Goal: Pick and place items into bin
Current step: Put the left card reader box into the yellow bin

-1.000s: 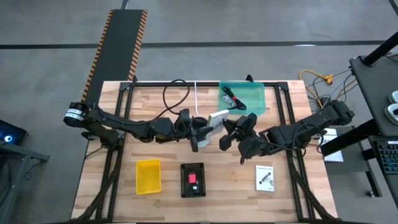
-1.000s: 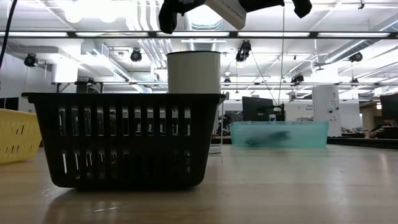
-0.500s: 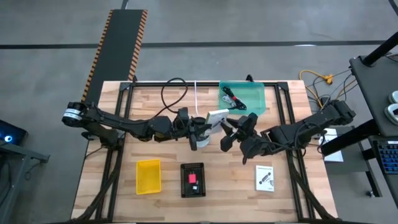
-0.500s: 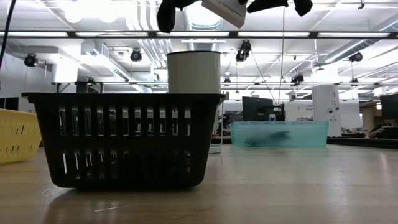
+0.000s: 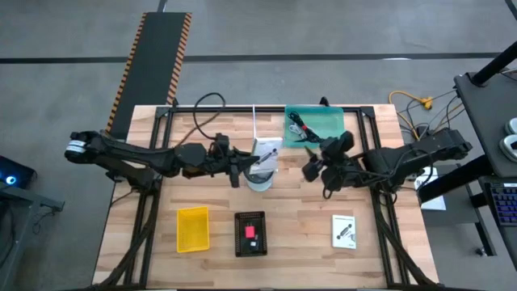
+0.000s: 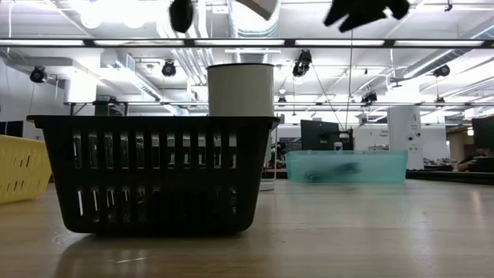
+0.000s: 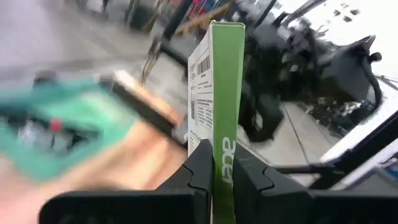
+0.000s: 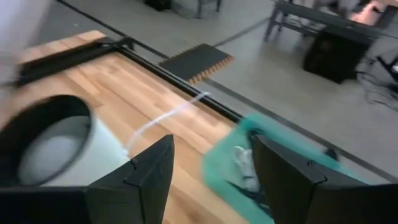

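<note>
My left gripper (image 5: pixel 245 164) (image 7: pixel 222 177) is shut on a flat white box with a green edge (image 7: pixel 217 87) (image 5: pixel 265 152). It holds the box high over the round cup (image 5: pixel 260 176) at mid-table. My right gripper (image 5: pixel 317 163) (image 8: pixel 211 180) stands open and empty just right of the box, near the teal bin (image 5: pixel 315 128), which holds a few small items. A white printed packet (image 5: pixel 344 230) lies flat near the table's front right. In the low view both grippers and the box (image 6: pixel 258 6) sit at the top edge. My left gripper pinches the box's end nearest the wrist (image 7: pixel 222 163) between its two fingers, one on each broad face. The fingers come roughly level from the table's left. The box juts out beyond the fingertips, its green edge toward the wrist camera, lifted clear above the cup.
A black slatted basket (image 5: pixel 250 233) (image 6: pixel 154 170) holding a small red thing and a yellow bin (image 5: pixel 192 229) stand near the front edge. A black cable (image 5: pixel 212 113) loops at the far left of the table. The white cup (image 6: pixel 241 89) rises behind the basket.
My right gripper has opened, let go of the box and drawn back toward the table's right edge. My left gripper has shut on the box and carried it toward the left and far side, over the cup, which now shows.
</note>
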`<state>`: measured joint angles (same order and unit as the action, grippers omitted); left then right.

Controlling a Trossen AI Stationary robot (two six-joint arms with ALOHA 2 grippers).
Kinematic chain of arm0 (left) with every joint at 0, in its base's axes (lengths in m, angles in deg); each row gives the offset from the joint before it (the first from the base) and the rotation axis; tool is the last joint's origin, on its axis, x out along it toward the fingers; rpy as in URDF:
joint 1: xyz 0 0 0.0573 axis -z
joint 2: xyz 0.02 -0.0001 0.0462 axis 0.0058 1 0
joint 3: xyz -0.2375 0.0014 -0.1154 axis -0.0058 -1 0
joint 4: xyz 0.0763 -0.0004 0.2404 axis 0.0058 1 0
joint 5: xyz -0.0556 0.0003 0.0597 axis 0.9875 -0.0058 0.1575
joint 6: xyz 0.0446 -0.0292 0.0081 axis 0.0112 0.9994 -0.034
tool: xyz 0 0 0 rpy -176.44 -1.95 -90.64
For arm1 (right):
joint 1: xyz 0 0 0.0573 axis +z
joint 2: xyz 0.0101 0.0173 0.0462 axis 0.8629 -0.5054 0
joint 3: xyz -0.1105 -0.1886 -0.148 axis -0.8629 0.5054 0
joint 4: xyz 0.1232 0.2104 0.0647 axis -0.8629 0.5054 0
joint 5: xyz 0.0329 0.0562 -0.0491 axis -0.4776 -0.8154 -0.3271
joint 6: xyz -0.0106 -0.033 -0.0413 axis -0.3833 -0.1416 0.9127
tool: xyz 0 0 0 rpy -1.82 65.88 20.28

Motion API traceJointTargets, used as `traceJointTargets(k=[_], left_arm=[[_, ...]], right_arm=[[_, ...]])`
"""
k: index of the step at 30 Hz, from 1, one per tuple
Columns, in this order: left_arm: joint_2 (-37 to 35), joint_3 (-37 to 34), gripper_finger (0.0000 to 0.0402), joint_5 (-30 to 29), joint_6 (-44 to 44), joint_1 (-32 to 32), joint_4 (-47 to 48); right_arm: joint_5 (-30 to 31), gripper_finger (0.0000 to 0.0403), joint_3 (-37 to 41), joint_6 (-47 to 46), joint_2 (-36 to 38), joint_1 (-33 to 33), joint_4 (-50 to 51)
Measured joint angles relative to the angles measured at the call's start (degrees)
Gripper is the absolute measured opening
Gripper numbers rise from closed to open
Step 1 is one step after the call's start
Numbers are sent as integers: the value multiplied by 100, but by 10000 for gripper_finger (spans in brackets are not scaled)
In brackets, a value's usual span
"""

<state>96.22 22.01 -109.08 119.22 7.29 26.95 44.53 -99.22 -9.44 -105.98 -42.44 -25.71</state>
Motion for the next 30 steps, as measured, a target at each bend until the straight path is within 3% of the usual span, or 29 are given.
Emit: traceJointTargets(k=[3,6,12,19,25,30], left_arm=[[-295,0,13,245,753,94,544],[-537,-17,13,233,951,366,750],[-864,-25,13,-604,1874,1147,1118],[-951,-37,13,-1763,4232,2204,2727],[-951,-52,13,-1913,5488,2827,3426],[-951,-24,13,-1955,6936,3117,4566]], right_arm=[[-4,198,0,-83,271,-133,515],[-7,195,0,-45,510,-207,763],[-20,194,0,33,923,-230,1137],[-505,194,0,-300,1138,-227,1596],[-698,194,1,-278,1099,-222,1701],[-710,194,29,-208,1051,-227,1792]])
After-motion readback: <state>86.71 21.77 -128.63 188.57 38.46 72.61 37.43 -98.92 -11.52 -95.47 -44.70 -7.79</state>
